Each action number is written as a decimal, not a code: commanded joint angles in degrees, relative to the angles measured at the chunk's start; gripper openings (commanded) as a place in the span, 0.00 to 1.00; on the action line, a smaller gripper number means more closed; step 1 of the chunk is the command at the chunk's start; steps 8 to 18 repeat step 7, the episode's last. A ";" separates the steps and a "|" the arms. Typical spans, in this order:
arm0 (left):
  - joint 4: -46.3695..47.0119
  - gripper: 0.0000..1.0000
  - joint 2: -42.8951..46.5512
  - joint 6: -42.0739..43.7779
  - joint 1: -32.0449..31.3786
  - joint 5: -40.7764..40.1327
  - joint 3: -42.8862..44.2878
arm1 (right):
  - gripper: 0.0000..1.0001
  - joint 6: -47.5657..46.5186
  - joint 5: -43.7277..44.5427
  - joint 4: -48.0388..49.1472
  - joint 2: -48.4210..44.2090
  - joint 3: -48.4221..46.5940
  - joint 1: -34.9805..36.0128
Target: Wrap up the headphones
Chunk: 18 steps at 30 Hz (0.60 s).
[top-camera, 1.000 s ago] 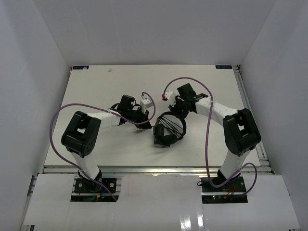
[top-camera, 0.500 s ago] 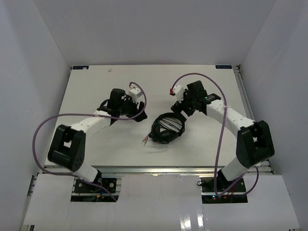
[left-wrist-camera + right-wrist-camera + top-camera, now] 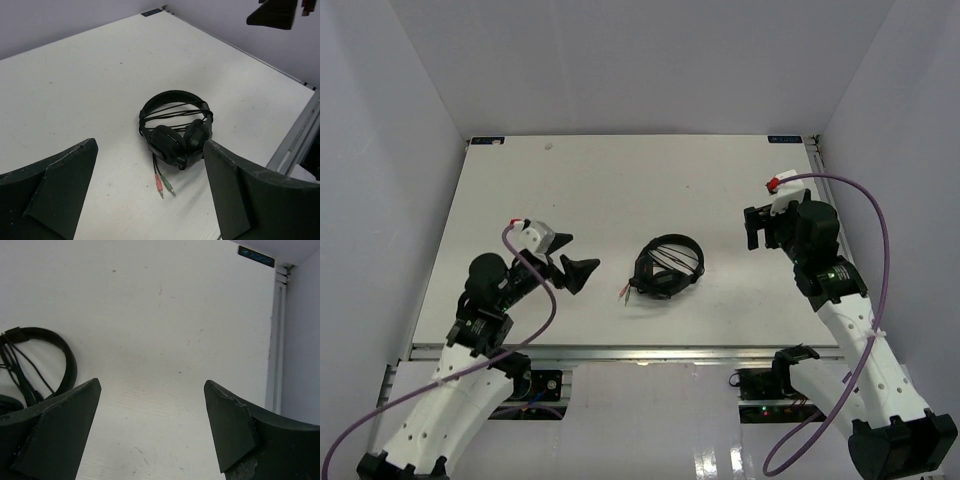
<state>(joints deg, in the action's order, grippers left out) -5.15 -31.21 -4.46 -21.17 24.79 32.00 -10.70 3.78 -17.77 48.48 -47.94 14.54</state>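
Left claw (image 3: 572, 256) and right claw (image 3: 758, 228) are being held open, empty.
Headphones (image 3: 666, 270) between them are being judged light, cord (image 3: 173, 114) floppy; the headband (image 3: 172, 94) is being favoured for gripping.

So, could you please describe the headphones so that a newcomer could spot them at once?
On the white table, near its middle, lie the black headphones. Nothing else there has a thin cord wound across an arched headband, with red and green plugs poking out beside the earcups.

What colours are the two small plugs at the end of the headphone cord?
The plugs are one reddish, one green; the left wrist view shows them best.
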 commanded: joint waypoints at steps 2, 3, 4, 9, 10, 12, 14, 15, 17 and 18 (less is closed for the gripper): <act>-9.26 0.98 11.45 -2.53 -0.15 -1.18 -3.07 | 0.90 3.23 2.92 1.58 -3.74 4.66 -4.72; -9.84 0.98 12.65 -2.83 -0.19 -2.39 -3.00 | 0.90 3.23 2.20 1.51 -4.01 4.78 -5.32; -10.12 0.98 13.67 -2.97 -0.19 -3.88 -3.24 | 0.90 2.96 1.19 1.44 -4.19 4.68 -6.21; -9.89 0.98 15.09 -3.82 -0.19 -7.56 -3.87 | 0.90 3.20 -0.75 1.44 -3.96 4.18 -8.04; -9.89 0.98 15.09 -3.82 -0.19 -7.56 -3.87 | 0.90 3.20 -0.75 1.44 -3.96 4.18 -8.04; -9.89 0.98 15.09 -3.82 -0.19 -7.56 -3.87 | 0.90 3.20 -0.75 1.44 -3.96 4.18 -8.04; -9.89 0.98 15.09 -3.82 -0.19 -7.56 -3.87 | 0.90 3.20 -0.75 1.44 -3.96 4.18 -8.04; -9.89 0.98 15.09 -3.82 -0.19 -7.56 -3.87 | 0.90 3.20 -0.75 1.44 -3.96 4.18 -8.04; -9.89 0.98 15.09 -3.82 -0.19 -7.56 -3.87 | 0.90 3.20 -0.75 1.44 -3.96 4.18 -8.04; -9.89 0.98 15.09 -3.82 -0.19 -7.56 -3.87 | 0.90 3.20 -0.75 1.44 -3.96 4.18 -8.04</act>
